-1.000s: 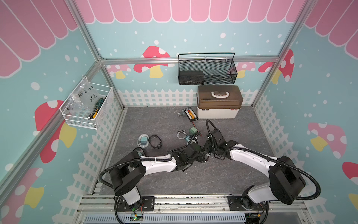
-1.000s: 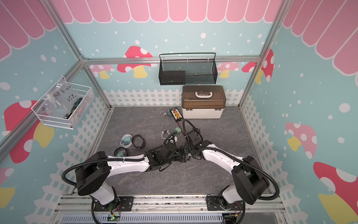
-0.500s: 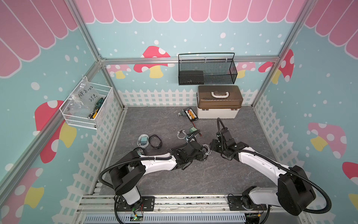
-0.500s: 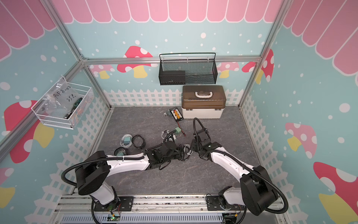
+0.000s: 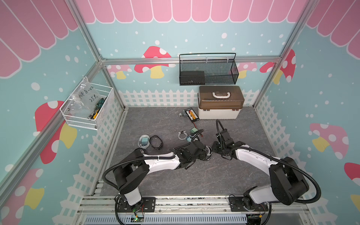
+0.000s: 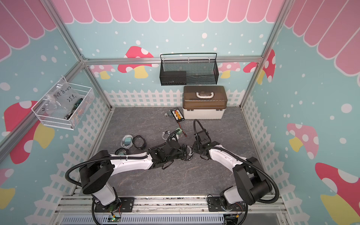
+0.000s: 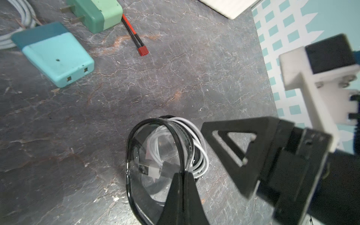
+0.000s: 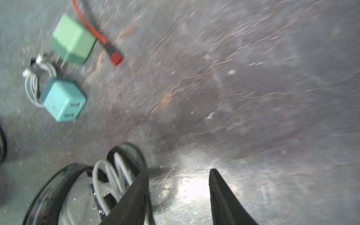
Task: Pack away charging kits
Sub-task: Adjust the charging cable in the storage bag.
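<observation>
Black-rimmed clear pouch (image 7: 155, 144) sits pinched in the left claw (image 7: 183, 175); the right claw (image 8: 178, 170) gapes empty beside it.

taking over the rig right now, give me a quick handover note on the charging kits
Left tool: shut on the rim of a clear round case holding a white cable.
Right tool: open, empty, beside that case.
Loose on the table: teal adapter, green adapter, white coil; farther left, second teal adapter and black coil.
Done: one cable cased.
Left: the rest unpacked; brown-lidded box closed.
</observation>
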Motion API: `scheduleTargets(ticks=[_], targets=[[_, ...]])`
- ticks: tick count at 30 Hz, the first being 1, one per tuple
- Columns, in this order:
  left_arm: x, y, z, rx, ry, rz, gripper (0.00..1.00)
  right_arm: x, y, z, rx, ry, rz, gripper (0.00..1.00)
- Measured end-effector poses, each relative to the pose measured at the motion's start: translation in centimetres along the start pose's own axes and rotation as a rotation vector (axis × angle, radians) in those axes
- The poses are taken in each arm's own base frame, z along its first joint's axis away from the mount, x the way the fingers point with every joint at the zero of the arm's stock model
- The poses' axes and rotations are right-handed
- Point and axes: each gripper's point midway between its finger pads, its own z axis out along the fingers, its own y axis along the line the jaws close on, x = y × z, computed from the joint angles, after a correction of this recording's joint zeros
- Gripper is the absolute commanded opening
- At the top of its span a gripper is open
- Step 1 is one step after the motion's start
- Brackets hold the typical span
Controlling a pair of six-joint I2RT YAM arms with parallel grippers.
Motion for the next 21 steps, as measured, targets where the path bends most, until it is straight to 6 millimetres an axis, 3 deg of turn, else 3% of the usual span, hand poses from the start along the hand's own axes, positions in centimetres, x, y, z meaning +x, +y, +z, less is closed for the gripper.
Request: scheduleTargets(ticks=[4, 12, 17, 21], targets=[[0.0, 0.3, 0.1, -0.026, 0.006, 0.011, 0.00, 1.5, 1.5, 0.2, -0.009, 0.015, -0.054, 0.46], [-0.8, 1.2, 0.1, -0.068, -0.019, 0.015, 0.00, 3.2, 0.1, 0.8, 0.039, 0.024, -0.067, 0.46], [-1.0, 0.8, 0.1, -0.050, -0.017, 0.019, 0.00, 2.8, -0.7, 0.9, 0.061, 0.013, -0.057, 0.47], [-0.6, 0.8, 0.1, -0.036, -0.008, 0.017, 0.00, 1.2, -1.7, -0.2, 0.066, -0.024, -0.022, 0.48]])
